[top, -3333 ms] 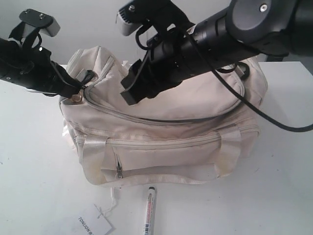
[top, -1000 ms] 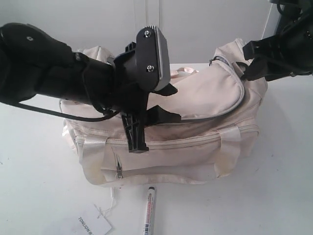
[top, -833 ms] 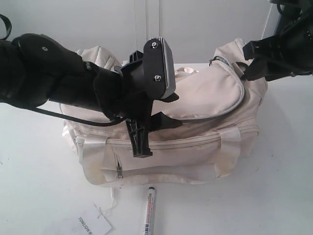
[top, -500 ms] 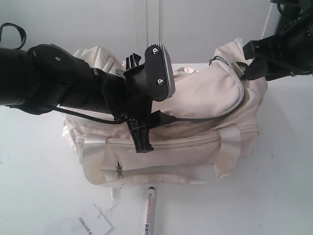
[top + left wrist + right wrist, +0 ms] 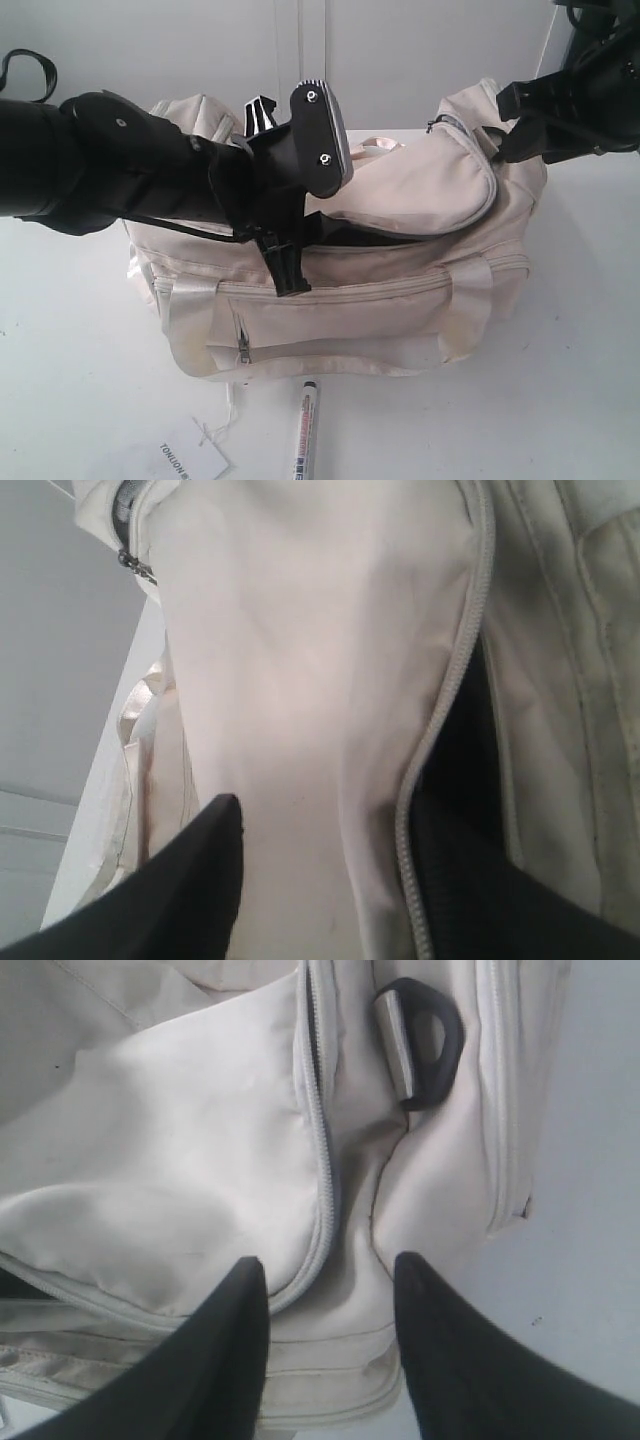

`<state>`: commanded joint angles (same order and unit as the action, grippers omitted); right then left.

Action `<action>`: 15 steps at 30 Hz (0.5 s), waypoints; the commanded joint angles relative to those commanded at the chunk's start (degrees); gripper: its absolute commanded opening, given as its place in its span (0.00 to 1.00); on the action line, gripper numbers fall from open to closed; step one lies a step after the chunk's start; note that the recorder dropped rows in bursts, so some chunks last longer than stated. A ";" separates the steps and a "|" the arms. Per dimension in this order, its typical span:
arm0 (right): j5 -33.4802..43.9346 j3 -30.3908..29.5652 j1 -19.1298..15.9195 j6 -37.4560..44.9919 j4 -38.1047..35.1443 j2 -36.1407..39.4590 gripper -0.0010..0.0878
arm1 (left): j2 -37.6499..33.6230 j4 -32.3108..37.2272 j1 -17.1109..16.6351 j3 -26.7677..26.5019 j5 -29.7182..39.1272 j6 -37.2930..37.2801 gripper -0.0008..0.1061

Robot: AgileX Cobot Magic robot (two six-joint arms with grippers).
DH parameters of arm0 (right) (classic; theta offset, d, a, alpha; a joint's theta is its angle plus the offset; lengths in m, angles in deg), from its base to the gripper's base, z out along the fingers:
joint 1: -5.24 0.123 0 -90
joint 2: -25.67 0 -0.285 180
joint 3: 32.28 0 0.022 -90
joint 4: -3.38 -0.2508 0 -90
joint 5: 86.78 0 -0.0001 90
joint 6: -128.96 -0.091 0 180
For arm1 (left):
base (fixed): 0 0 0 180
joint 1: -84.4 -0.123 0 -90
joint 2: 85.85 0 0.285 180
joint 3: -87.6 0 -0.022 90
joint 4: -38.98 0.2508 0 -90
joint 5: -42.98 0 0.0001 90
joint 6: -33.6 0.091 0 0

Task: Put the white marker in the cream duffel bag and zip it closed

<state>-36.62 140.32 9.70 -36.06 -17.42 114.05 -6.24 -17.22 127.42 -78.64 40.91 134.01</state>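
Slim white black-capped marker (image 5: 305, 435): lies untouched on surface (image 5: 80, 350) before soft cream fabric duffel bag (image 5: 350, 310), propped open by left end effector (image 5: 285, 275) (grip unclear), right end effector (image 5: 325, 1270) spread; probably needs picking up next.

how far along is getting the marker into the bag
Done: the cream duffel bag has its main zip open, a dark gap under the flap. In hand: the left claw sits at that opening. Left: the white marker lies on the table in front; it must go in, then zip shut.
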 joint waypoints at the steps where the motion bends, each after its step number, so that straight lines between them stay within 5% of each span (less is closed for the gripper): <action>1: 0.00 0.00 0.00 0.00 0.00 0.00 0.45 | 0.00 0.29 0.00 0.00 0.16 0.00 0.52; 15: -0.16 0.00 0.00 0.00 0.00 0.00 0.45 | 0.89 -0.29 -0.11 0.00 0.11 2.66 0.51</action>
<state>-36.78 140.32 9.70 -36.06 -17.42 114.05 -5.35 -17.51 127.31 -78.64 41.02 136.67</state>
